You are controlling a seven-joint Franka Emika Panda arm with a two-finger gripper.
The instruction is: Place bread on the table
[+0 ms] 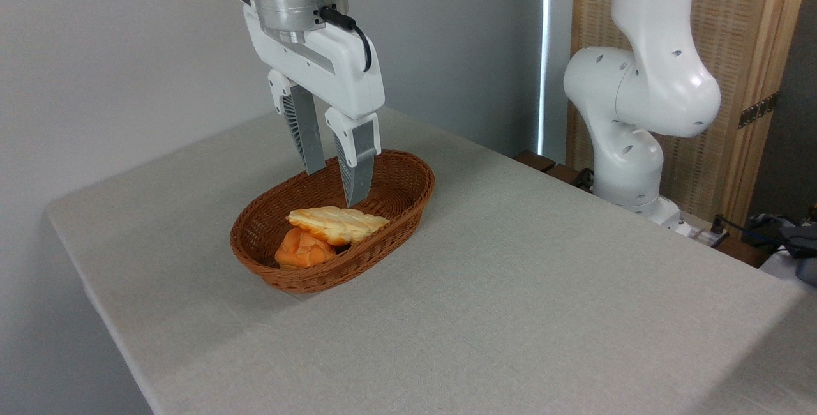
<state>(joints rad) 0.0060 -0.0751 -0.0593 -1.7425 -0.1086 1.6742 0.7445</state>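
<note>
One braided loaf [336, 224] lay inside the brown oval wicker basket [408, 195] at the centre-left of the frame, pale cream on top with diagonal ridges and a golden-orange underside. It rested partly on a smaller round orange bun [302, 250], which sat just below and left of it against the basket's near wall. The basket's woven sides rose around both, hiding the bun's lower edge.

Directly above the loaf hung the gripper [336, 188], its two grey ribbed fingers [305, 140] pointing down and standing moderately apart with nothing between them. The lower fingertip came just above the loaf's far edge; whether it touched could not be told. The white gripper body and a metal wrist with a black cable filled the upper centre of the frame.

The table [542, 300] spread across the lower frame under a light grey-beige linen-like cloth, bare around the basket. At the upper right stood the white jointed arm base [632, 121] beside the table's far edge, in front of a wood-framed woven panel [747, 51]. A plain grey wall [115, 51] filled the upper left.
</note>
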